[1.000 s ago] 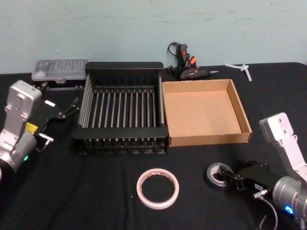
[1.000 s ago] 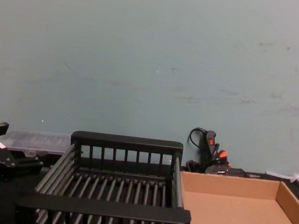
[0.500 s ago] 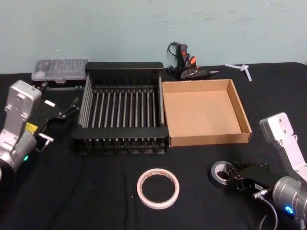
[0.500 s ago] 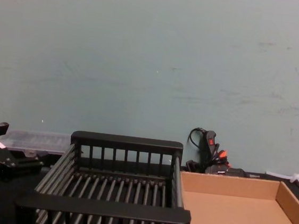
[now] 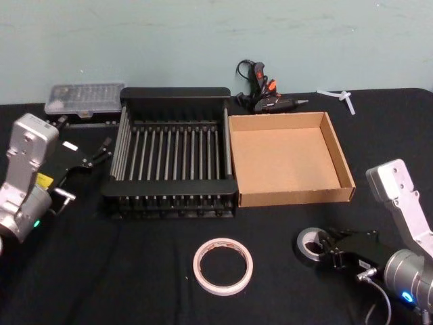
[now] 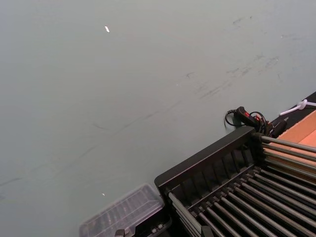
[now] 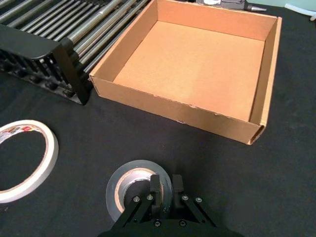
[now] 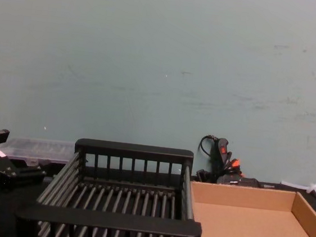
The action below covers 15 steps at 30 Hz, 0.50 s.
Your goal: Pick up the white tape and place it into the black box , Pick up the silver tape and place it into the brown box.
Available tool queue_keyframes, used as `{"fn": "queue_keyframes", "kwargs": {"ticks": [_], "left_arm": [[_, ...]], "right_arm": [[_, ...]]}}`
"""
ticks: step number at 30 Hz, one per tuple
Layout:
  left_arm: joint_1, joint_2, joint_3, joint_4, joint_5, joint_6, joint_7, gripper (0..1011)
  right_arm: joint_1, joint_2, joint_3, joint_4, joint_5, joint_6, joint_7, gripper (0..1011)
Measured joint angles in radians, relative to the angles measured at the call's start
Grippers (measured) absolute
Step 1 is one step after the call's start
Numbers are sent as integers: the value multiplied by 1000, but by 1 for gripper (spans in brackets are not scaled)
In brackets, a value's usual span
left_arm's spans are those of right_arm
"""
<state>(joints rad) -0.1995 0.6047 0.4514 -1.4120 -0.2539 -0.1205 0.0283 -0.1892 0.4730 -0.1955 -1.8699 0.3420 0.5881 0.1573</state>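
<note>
The silver tape lies flat on the black cloth in front of the brown box. My right gripper is shut on the roll's near wall, one finger in the hole and one outside; the right wrist view shows its fingertips pinching the silver tape. To its left the white tape lies flat, also seen as the white tape. The black box stands behind it, beside the brown box. My left gripper hovers open left of the black box.
A black glue gun and a white plastic piece lie behind the brown box. A clear plastic case sits at the back left. Bare cloth stretches across the table's front left.
My right gripper has stayed in place and its fingers have closed on the silver tape's wall; the roll shifted slightly. The left arm stayed put.
</note>
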Motion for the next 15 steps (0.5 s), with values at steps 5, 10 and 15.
{"fn": "queue_keyframes", "kwargs": {"ticks": [5,10,15], "left_arm": [[0,0,0,0,0,0,0,1001],[0,0,0,0,0,0,0,1001],[0,0,0,0,0,0,0,1001]], "right_arm": [[-10,-8,5,-5,-7,-16,18,150],[-19,-9,17,-31,-14,-31,41,150],[-21,-6,29,-58,-19,-42,55,150]]}}
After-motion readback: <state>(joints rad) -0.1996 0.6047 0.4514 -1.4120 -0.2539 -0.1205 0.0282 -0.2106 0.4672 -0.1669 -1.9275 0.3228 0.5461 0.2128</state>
